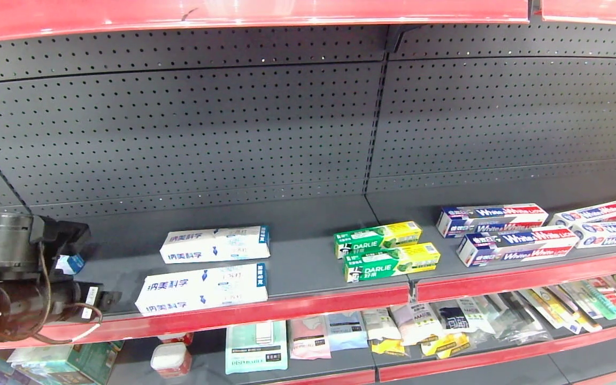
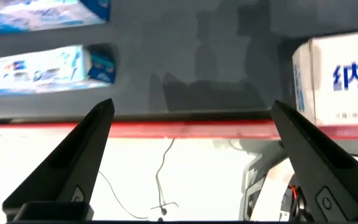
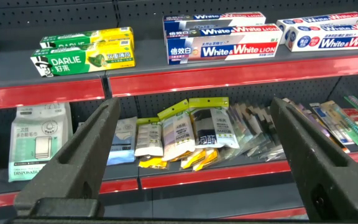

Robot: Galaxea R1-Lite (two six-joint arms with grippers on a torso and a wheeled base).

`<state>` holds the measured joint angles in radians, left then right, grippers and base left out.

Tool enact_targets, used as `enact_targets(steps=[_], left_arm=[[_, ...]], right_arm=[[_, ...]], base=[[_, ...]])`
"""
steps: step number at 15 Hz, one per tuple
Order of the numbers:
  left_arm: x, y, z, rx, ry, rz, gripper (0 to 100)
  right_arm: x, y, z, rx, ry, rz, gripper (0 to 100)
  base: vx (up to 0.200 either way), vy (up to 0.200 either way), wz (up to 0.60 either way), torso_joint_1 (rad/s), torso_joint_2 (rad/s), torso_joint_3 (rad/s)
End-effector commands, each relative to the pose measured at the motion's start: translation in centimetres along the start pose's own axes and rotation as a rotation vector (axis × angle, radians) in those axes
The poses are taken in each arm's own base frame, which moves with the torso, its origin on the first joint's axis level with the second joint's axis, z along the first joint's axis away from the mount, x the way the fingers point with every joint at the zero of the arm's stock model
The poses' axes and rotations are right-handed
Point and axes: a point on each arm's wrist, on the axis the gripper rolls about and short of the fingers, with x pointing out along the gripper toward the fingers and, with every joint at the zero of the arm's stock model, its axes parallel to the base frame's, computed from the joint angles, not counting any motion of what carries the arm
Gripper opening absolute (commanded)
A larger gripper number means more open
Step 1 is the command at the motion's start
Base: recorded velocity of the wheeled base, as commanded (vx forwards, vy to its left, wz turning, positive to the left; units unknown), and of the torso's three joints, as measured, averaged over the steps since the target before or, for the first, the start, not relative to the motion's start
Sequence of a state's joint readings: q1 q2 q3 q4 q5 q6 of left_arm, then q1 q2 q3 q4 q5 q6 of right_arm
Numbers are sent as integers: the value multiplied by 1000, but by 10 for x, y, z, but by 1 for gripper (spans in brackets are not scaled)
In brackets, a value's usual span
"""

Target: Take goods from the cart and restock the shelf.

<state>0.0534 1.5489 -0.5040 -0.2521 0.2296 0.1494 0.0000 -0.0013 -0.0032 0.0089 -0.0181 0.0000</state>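
Note:
The grey shelf (image 1: 308,256) with a red front edge carries toothpaste boxes lying flat. Two white boxes (image 1: 215,244) sit left of centre, two green and yellow boxes (image 1: 377,238) in the middle, and several red, white and blue boxes (image 1: 516,245) on the right. My left arm's wrist (image 1: 14,283) hangs at the shelf's left end. My left gripper (image 2: 192,104) is open and holds nothing, above the red edge, with a white box (image 2: 340,78) close beside one finger. My right gripper (image 3: 196,99) is open and holds nothing. It faces the shelves from a distance, below the green boxes (image 3: 86,56).
The lower shelf holds hanging packets (image 1: 436,326), flat mask packs (image 1: 257,347), toothbrush packs (image 1: 580,305) and a small white-lidded red jar (image 1: 171,359). More blue and white boxes (image 2: 39,68) lie at the shelf's left end. A perforated grey back panel (image 1: 206,133) rises behind, with a red shelf overhead.

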Motion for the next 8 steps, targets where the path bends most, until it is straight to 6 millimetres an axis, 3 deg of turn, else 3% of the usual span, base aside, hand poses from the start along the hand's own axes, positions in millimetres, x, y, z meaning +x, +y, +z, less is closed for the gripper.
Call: enact_targets(steps=[1, 8], left_arm=[[-24, 5, -8, -14, -62, 12, 100], [-120, 17, -73, -62, -252, 22, 100]], right_arm=[[0, 0, 0, 0, 2, 0, 100], [0, 0, 0, 0, 2, 0, 100]], base=[[0, 0, 0, 0, 0, 0], [0, 0, 0, 0, 0, 0]])
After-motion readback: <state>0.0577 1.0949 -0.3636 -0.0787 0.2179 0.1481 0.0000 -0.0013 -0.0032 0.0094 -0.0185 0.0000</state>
